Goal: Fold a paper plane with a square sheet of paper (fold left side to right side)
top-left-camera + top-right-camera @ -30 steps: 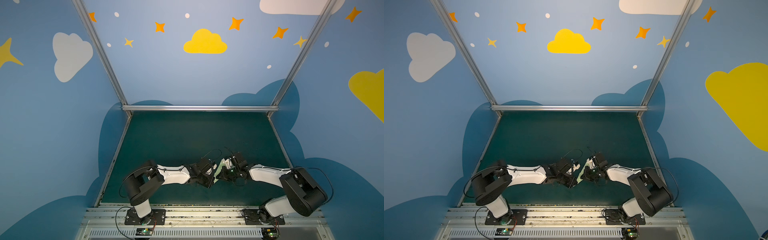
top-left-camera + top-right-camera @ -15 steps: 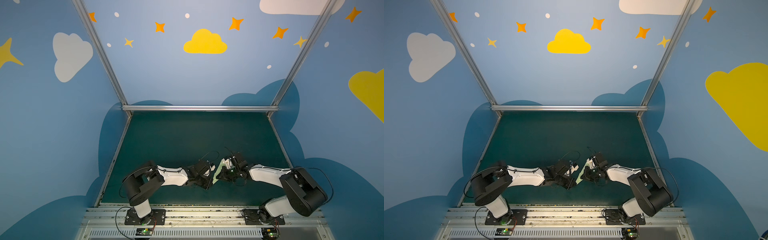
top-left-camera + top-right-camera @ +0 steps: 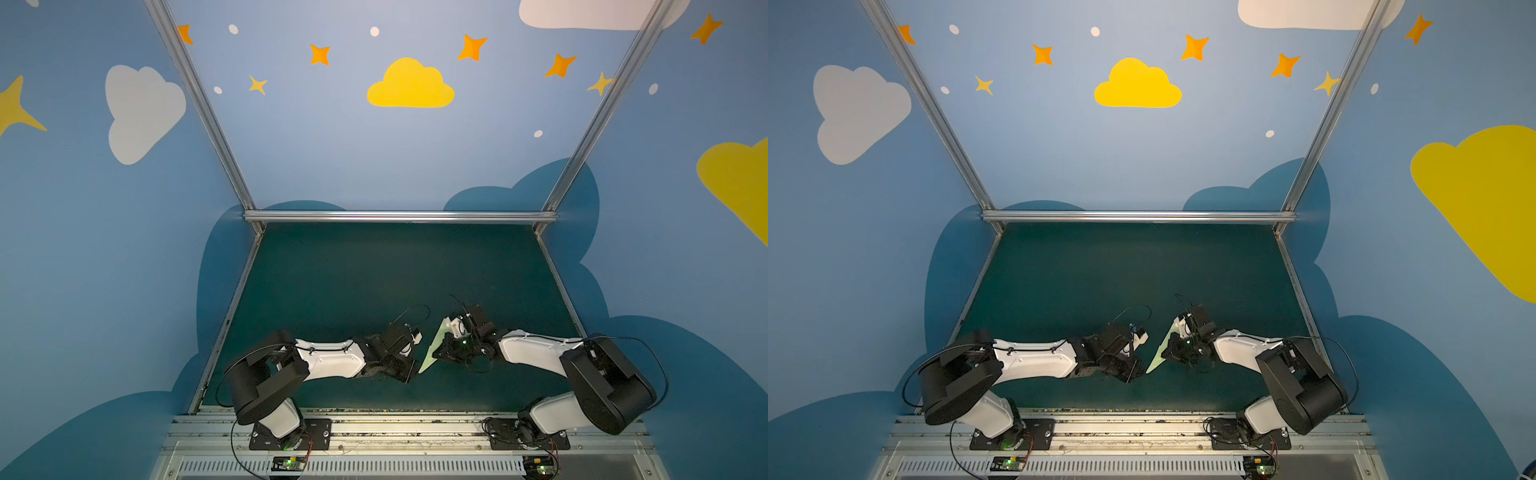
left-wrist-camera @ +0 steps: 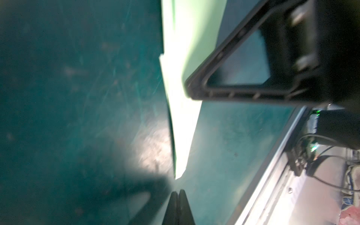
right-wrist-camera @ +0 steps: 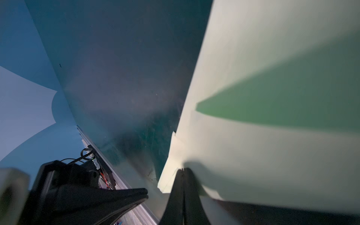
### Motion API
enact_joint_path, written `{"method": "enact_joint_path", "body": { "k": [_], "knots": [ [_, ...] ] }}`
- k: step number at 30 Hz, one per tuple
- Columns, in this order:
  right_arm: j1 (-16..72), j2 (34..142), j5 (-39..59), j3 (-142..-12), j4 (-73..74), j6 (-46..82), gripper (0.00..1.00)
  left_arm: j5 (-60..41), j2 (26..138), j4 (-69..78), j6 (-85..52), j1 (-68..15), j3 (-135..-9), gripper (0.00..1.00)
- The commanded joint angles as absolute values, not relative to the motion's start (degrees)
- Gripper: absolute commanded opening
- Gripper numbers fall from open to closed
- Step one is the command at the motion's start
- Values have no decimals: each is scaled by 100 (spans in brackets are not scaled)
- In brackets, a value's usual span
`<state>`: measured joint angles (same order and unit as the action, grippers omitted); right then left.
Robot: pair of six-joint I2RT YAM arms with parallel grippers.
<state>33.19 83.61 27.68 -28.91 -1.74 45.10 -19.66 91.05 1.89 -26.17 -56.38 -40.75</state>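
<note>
**A:** What sits nearest?

**B:** A metal rail (image 3: 415, 432) along the front edge, with both arm bases bolted to it. Just past it the dark green desk (image 3: 374, 270) begins.

**A:** And the claws?

**B:** Both are low over the near part of the desk, reaching toward each other at the middle. The left claw (image 3: 410, 377) is pinched fully together with nothing in it. In the left wrist view its closed tips (image 4: 178, 191) sit just short of the paper's sharp end, with a sliver of desk between them.

**A:** Where is the paper plane?

**B:** The paper plane (image 3: 432, 351) lies between the two claws. It is a slim pale green dart, and its point is toward the front near the left claw. In both top views it shows as a narrow slanted strip (image 3: 1160, 350). Whether the point touches the desk, I cannot tell.

**A:** Who has it?

**B:** The right claw (image 3: 441, 353). In the right wrist view its fingers are pressed together (image 5: 183, 170) and the paper (image 5: 253, 58) puckers right at their tips, nipped there. A darker green band runs across the paper's pale face in that view.

**A:** And farther back?

**B:** Bare desk runs to a metal bar, then the blue back wall (image 3: 374, 166) with a yellow cloud (image 3: 409, 85) and orange stars (image 3: 320, 54).
</note>
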Motion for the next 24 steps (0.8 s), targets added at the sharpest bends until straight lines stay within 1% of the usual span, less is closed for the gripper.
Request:
{"method": "enact_joint_path", "body": {
  "k": [1,10,24],
  "knots": [
    [3270,8441,2285,-2663,-694,4546,0,-2016,9284,110,-2511,-5630,-4492,3],
    [3271,8394,2292,-2619,-712,4568,0,-2187,10053,139,-2298,-5566,-5094,3],
    [3244,8262,2327,-2626,-785,4514,0,-2293,10523,195,-2306,-5386,-4760,3]
  ]
}}
